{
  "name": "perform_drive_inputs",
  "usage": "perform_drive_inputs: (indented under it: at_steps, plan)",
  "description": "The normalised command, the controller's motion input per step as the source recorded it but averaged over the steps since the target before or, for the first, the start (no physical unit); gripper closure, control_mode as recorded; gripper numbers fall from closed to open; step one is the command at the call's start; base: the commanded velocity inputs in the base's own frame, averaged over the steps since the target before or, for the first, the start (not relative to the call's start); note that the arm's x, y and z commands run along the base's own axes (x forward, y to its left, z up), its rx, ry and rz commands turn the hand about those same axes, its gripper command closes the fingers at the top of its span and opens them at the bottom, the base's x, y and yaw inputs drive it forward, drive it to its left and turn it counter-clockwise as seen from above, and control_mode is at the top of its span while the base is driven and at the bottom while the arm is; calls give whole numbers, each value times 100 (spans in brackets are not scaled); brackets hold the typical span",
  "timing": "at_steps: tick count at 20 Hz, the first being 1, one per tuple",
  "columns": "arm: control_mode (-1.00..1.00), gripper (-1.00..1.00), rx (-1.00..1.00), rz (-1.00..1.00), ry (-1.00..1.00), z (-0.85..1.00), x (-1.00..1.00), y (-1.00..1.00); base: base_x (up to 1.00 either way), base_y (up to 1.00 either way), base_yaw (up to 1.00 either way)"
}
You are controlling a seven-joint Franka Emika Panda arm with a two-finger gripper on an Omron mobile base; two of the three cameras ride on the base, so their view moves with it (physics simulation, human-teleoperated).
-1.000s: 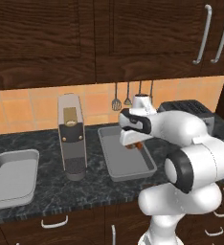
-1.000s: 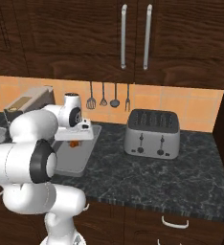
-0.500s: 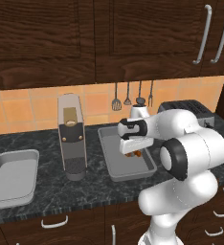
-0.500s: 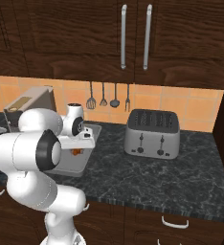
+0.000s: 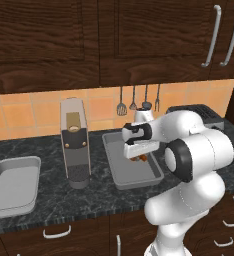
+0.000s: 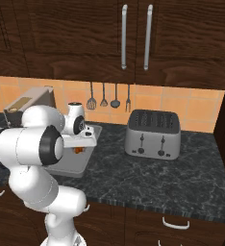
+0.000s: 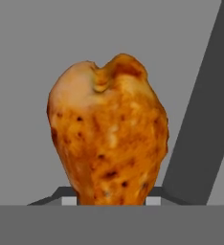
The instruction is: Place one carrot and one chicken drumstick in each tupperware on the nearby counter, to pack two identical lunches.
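Observation:
My gripper is shut on a browned chicken drumstick, whose orange end pokes out below the hand. It hangs just above the floor of the middle grey tupperware on the black counter. From the right side, the drumstick sits low inside that tupperware, under the gripper. A second grey tupperware lies at the counter's left end. The carrot is out of view.
A tall coffee machine stands between the two containers. A silver toaster sits to the right on the counter. Kitchen utensils hang on the tiled wall behind, with dark cabinets overhead.
The hand has come down toward the middle tupperware with the drumstick still in its grip, and the arm's elbow has moved up.

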Motion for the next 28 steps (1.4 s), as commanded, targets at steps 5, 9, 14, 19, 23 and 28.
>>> perform_drive_inputs:
  at_steps: [5, 9, 14, 19, 23, 28]
  plan:
    - [-100, 100, 0, -9, 0, 1, 27, 0, 0, 0, 0]
    - [-100, -100, 0, -4, 1, 0, 4, 0, 0, 0, 0]
    - [-100, -100, 0, -2, 2, 16, -4, 0, 0, 0, 0]
    - [-100, -100, 1, -1, 0, 36, -62, -14, 0, 0, 0]
    - [-100, -100, 5, 0, -1, 19, -100, -19, 0, 0, 0]
    - [-100, -100, 6, 0, -2, 2, -100, -5, 0, 0, 0]
